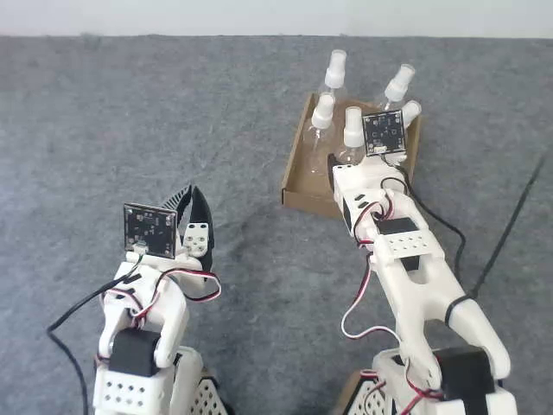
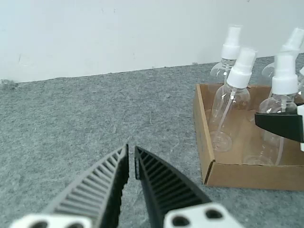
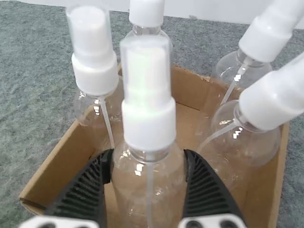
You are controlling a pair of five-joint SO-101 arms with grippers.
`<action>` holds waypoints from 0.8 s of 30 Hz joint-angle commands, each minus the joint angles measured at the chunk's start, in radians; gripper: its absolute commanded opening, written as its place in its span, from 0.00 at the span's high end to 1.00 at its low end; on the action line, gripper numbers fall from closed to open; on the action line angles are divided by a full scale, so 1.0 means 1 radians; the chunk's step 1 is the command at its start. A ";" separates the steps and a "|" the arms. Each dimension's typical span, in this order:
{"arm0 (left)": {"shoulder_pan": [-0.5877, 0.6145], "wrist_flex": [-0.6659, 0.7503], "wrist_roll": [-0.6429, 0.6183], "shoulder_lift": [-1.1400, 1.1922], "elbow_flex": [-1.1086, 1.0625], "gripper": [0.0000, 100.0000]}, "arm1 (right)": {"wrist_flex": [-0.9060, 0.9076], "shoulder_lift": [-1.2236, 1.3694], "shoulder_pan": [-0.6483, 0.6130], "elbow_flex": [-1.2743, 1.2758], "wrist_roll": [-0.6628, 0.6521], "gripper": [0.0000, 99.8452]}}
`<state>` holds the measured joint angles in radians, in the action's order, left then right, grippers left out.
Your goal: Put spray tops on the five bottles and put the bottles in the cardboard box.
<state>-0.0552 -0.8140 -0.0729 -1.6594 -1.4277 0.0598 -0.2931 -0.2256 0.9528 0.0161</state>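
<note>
There were five bottles [image 1: 321, 131], five white tops [image 1: 336, 62], one on each bottle, one box [image 1: 298, 186] and two arms [image 1: 143, 320], each with one pair of black fingers [image 2: 99, 190].

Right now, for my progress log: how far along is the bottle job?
Done: spray tops sit on all five; four bottles stand in the cardboard box. In hand: the right gripper grips the fifth bottle inside it. Left: to let go of that bottle; the left gripper is shut, empty.
</note>
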 commanded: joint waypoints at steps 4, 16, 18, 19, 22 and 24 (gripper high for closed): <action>0.002 0.021 -0.006 -0.012 0.008 0.99 | -0.015 -0.004 0.004 -0.011 0.012 0.99; 0.002 0.021 -0.006 -0.012 0.008 0.99 | -0.013 -0.013 -0.008 -0.009 0.012 0.99; 0.002 0.021 -0.006 -0.012 0.008 0.99 | -0.013 -0.013 -0.019 -0.005 0.012 0.96; 0.002 0.020 -0.005 -0.012 0.008 0.99 | -0.013 -0.015 -0.025 0.002 0.012 0.94; 0.002 0.020 -0.005 -0.012 0.008 0.99 | -0.013 -0.015 -0.038 0.018 0.012 0.84; 0.002 0.020 -0.005 -0.012 0.008 0.99 | -0.013 -0.015 -0.039 0.021 0.012 0.79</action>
<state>-0.0552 -0.8140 -0.0729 -1.6594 -1.4277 0.0552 -0.2946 -0.2501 0.9697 0.0161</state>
